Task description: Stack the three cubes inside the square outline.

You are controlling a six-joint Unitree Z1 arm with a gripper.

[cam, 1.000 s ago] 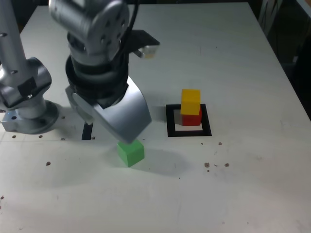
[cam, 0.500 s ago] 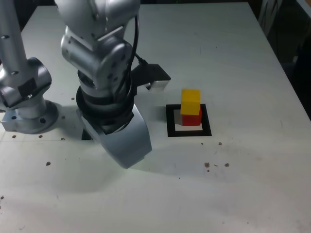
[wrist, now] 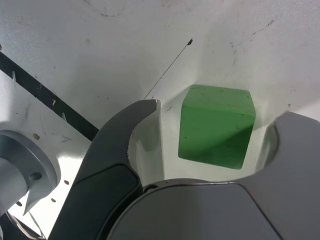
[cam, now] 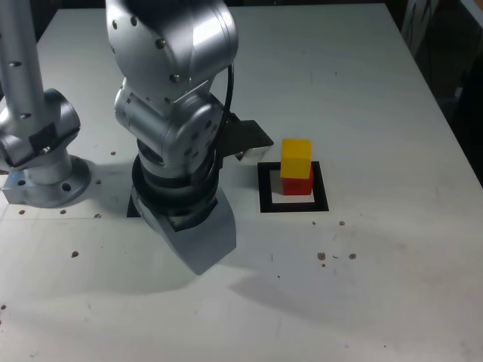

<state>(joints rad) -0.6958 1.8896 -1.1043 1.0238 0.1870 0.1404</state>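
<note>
Closing the gripper [wrist: 210,135] evenly matters now: its jaws stand open around the green cube [wrist: 216,125], frame centre, not touching.

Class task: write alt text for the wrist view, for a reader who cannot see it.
A green cube sits on a white table between the gripper's two open jaws, one dark, one grey, neither visibly touching it. A black strip crosses the table nearby.

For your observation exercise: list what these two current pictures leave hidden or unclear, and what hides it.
- Exterior view: the green cube is hidden behind the gripper.
- Wrist view: the green cube lies between the jaws with gaps showing; whether they touch it is unclear.
- Exterior view: part of the square outline interior hides behind the red cube and yellow cube.
</note>
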